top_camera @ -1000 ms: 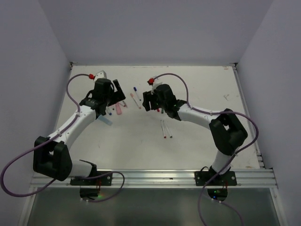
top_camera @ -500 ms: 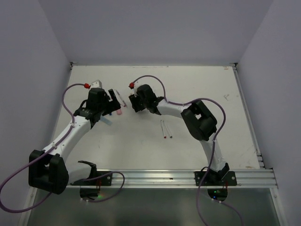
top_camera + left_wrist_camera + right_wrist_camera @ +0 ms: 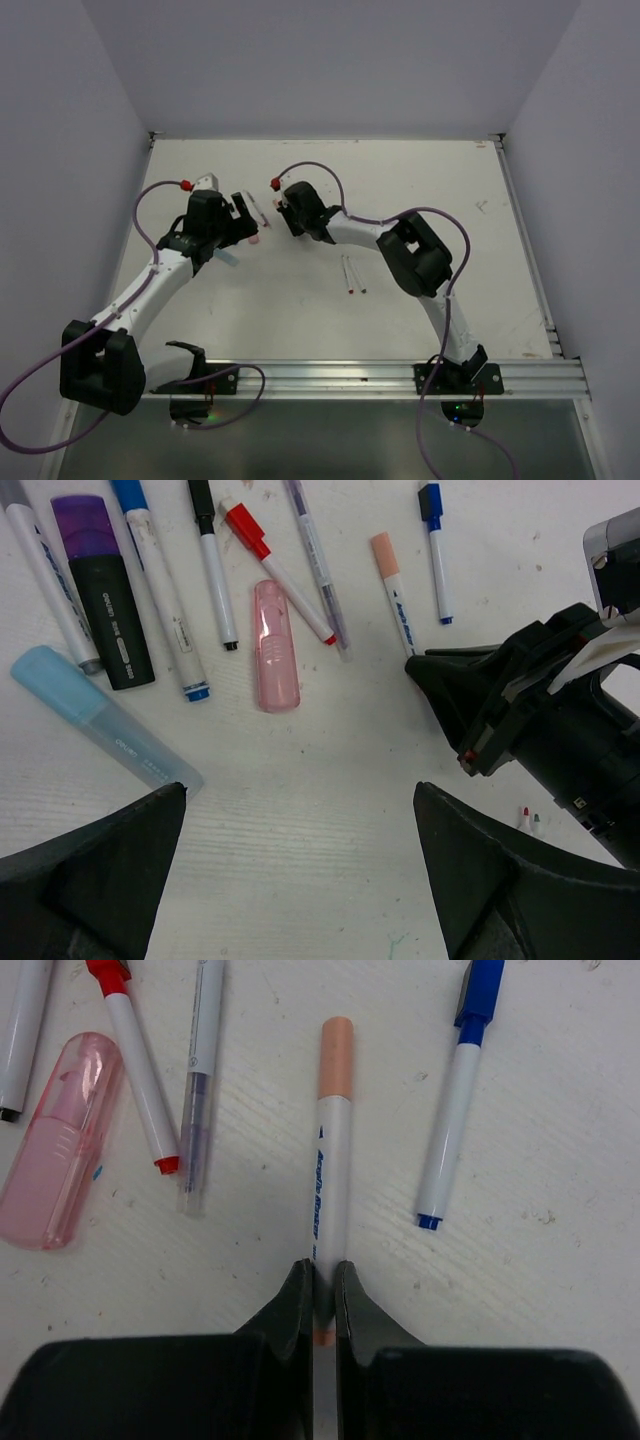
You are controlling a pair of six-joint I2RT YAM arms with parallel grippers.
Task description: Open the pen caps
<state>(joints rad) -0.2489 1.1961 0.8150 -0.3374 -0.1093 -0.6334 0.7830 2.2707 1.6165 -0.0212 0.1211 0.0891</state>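
Several capped pens lie in a row on the white table. In the right wrist view my right gripper [image 3: 322, 1290] is shut on the tail of a white pen [image 3: 328, 1180] with a peach cap [image 3: 336, 1055]. That pen rests flat, cap pointing away. Beside it lie a blue-capped pen [image 3: 455, 1110], a red-capped pen [image 3: 135, 1050] and a pink highlighter [image 3: 55, 1145]. My left gripper [image 3: 300, 800] hovers open over bare table just short of the row. A light-blue highlighter [image 3: 95, 715] and a purple-capped highlighter [image 3: 100, 590] lie to its left. The right gripper's body [image 3: 540, 720] is close on its right.
Two thin pens [image 3: 352, 272] lie side by side mid-table, near the right arm's elbow. The two grippers [image 3: 262, 215] sit a few centimetres apart at the pen row. Grey walls close the table at left, back and right.
My right gripper swung left to the pen row and shut on the peach-capped pen's tail. The left arm shifted slightly left and stayed open.
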